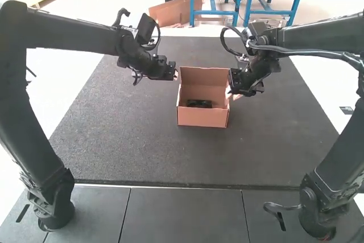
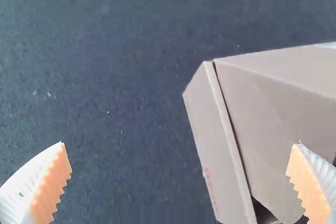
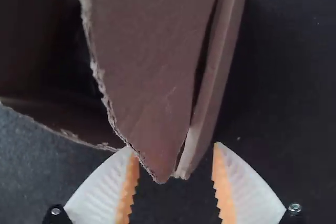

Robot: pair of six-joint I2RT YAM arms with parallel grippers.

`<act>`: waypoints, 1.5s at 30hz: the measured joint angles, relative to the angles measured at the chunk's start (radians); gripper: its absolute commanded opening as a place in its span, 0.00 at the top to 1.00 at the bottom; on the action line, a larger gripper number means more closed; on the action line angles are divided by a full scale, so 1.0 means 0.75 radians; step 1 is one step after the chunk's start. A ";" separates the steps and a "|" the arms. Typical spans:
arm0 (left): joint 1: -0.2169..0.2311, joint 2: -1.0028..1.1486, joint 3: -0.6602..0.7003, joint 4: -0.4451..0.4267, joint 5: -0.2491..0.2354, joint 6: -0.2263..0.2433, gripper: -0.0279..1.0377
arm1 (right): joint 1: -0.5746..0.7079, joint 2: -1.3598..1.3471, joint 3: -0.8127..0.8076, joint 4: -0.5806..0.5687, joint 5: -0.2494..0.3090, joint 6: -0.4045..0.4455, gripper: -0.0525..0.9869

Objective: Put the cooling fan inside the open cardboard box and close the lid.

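An open cardboard box (image 1: 202, 113) stands in the middle of the dark mat, and the black cooling fan (image 1: 199, 104) lies on its floor. My left gripper (image 1: 174, 73) is at the box's far left corner. It is wide open, and nothing is between its orange-padded fingers (image 2: 47, 184). My right gripper (image 1: 234, 91) is at the box's right side. It is open, and the tip of the right flap (image 3: 163, 87) sits between its fingertips (image 3: 126, 184) without being clamped.
The dark mat (image 1: 114, 129) spreads wide around the box on all sides. Grey table panels (image 1: 182, 214) run along the near edge between the two arm bases. A loose brown cardboard sheet (image 1: 176, 11) lies beyond the mat's far edge.
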 measured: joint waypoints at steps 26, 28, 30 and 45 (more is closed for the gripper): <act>-0.137 0.264 0.401 0.113 -0.212 0.040 0.06 | -0.335 -0.421 -0.178 0.320 0.185 -0.076 0.07; -0.137 0.298 0.421 0.101 -0.215 0.040 0.06 | -0.338 -0.421 -0.177 0.313 0.184 -0.100 0.07; -0.137 0.325 0.435 0.090 -0.215 0.043 0.06 | -0.345 -0.421 -0.176 0.281 0.171 -0.117 0.07; -0.252 0.402 0.485 -0.084 -0.203 0.054 0.06 | -0.410 -0.418 -0.174 0.227 0.089 -0.174 0.07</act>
